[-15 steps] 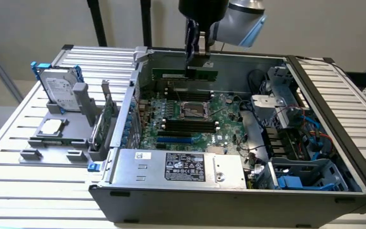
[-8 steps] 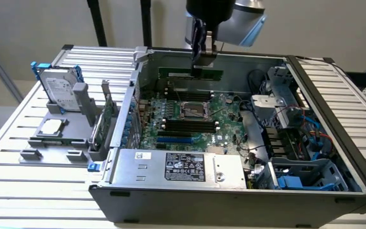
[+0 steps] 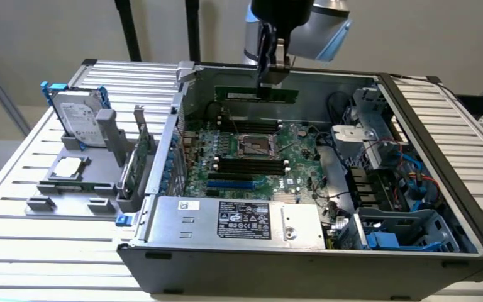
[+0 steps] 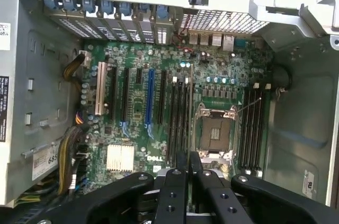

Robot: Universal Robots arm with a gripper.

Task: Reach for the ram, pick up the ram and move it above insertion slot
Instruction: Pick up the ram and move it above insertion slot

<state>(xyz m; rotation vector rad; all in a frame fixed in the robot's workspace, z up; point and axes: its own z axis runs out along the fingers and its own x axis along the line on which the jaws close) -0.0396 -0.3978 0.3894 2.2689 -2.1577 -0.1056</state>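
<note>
Gripper (image 3: 264, 80) first: it hangs over the far part of the open computer case (image 3: 309, 267), and its fingers are closed narrow on the ram (image 3: 256, 94), a thin green stick that lies flat and level in the grip, above the motherboard (image 3: 250, 160) and touching nothing else. In the wrist view the same fingers (image 4: 178, 189) stand close together with the edge of the ram (image 4: 190, 128) running between them, over the long black memory slots (image 4: 177, 118) beside the processor socket (image 4: 214, 131).

Going from the exterior view's left to its right, the risks are these, in my judgement. On the table (image 3: 23, 182) outside the case stand a hard drive (image 3: 82, 123) in a grey holder and a green card (image 3: 143, 154); they are well apart from the arm, so they give no danger. In the middle, the slots are narrow and stand close to each other, so a small error sideways can bring the stick over the wrong slot or over the socket. The stick is held only at its middle, so it can tilt in the fingers if one end touches a slot clip. On the right, the loose cables (image 3: 342, 107) and the grey bracket (image 3: 355, 135) stand near the board, and a wide swing of the arm could catch them.
</note>
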